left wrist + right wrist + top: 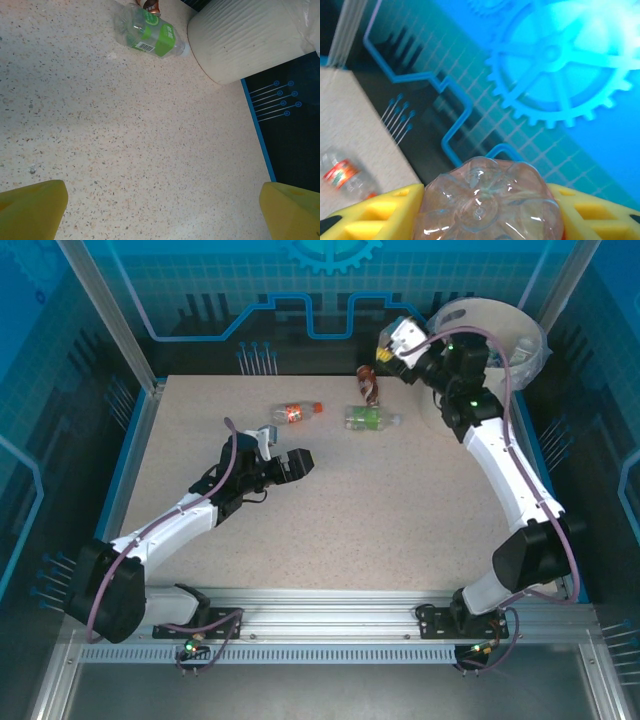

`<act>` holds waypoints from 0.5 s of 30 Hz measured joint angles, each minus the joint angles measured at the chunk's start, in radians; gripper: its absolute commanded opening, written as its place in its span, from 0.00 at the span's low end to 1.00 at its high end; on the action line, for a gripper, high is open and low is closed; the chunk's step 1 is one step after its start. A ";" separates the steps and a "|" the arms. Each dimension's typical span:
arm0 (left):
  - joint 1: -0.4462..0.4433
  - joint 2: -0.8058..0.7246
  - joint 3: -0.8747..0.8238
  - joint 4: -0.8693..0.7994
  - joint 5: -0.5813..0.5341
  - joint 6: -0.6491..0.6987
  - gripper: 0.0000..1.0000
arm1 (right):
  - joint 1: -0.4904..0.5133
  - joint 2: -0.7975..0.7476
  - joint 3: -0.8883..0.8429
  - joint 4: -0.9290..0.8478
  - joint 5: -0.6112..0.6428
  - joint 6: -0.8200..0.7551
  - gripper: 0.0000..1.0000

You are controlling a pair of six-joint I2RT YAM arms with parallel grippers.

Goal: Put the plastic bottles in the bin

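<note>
Clamping bottle (pixel 485 200), right jaws, plain from wrist view; left jaws spread wide.

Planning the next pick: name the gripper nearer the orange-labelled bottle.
Left. The left gripper is just short of the orange-labelled bottle; the right gripper, holding a clear bottle, is well to its right.

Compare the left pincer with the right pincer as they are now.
The left pincer stands wide open and empty; the right pincer is shut on a clear plastic bottle. The left pincer is over bare table, left of centre; the right pincer is at the far right, beside the bin. The left pincer looks down on the table; the right pincer faces the back wall. Both have yellow fingers.
</note>
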 measured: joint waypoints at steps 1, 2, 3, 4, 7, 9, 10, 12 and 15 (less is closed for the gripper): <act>0.000 0.000 0.000 0.000 0.000 0.000 0.99 | -0.020 0.000 0.002 0.034 -0.003 0.027 0.50; 0.000 0.000 0.000 0.000 0.000 0.000 0.99 | -0.038 -0.001 0.003 0.066 -0.003 0.048 0.50; 0.000 0.000 0.000 0.000 -0.001 0.000 0.99 | -0.054 0.000 0.005 0.090 -0.002 0.067 0.51; 0.000 0.000 0.000 0.000 -0.003 0.000 0.99 | -0.072 0.000 0.005 0.121 0.002 0.090 0.51; 0.000 0.000 0.000 0.000 -0.004 0.000 0.99 | -0.114 0.010 0.009 0.211 0.033 0.159 0.51; 0.000 0.000 0.000 0.000 -0.005 0.000 0.99 | -0.143 0.030 0.014 0.277 0.065 0.209 0.52; 0.000 0.000 0.000 0.000 -0.005 0.000 0.99 | -0.158 0.046 0.019 0.310 0.082 0.231 0.52; 0.000 0.000 0.000 -0.001 -0.005 0.000 0.99 | -0.182 0.084 0.026 0.366 0.114 0.266 0.53; 0.000 0.000 0.000 -0.005 -0.005 0.001 0.99 | -0.197 0.151 0.034 0.428 0.168 0.292 0.54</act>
